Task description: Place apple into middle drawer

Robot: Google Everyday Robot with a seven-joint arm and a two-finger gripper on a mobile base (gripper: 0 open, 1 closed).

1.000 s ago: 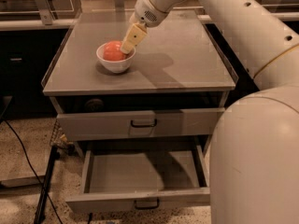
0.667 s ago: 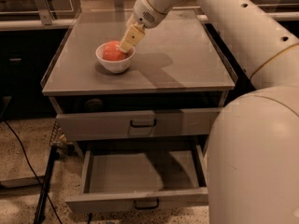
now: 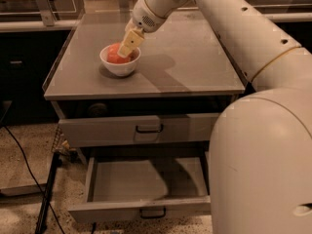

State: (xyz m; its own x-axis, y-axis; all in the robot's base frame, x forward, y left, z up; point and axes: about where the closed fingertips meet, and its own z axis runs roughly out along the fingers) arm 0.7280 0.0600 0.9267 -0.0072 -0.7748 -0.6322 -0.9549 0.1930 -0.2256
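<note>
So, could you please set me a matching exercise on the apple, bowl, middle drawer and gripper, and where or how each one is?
1. apple
2. bowl
3. middle drawer
4. gripper

a. pulled open
b. standing on the cabinet top
c. lying in the bowl
d. at the apple, from above

Pairs: 1-c, 2-b, 3-a, 4-d.

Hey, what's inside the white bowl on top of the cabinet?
The apple sits in the white bowl. The gripper reaches down over the apple's right side, covering that part, and the bowl's floor under the apple is hidden.
</note>
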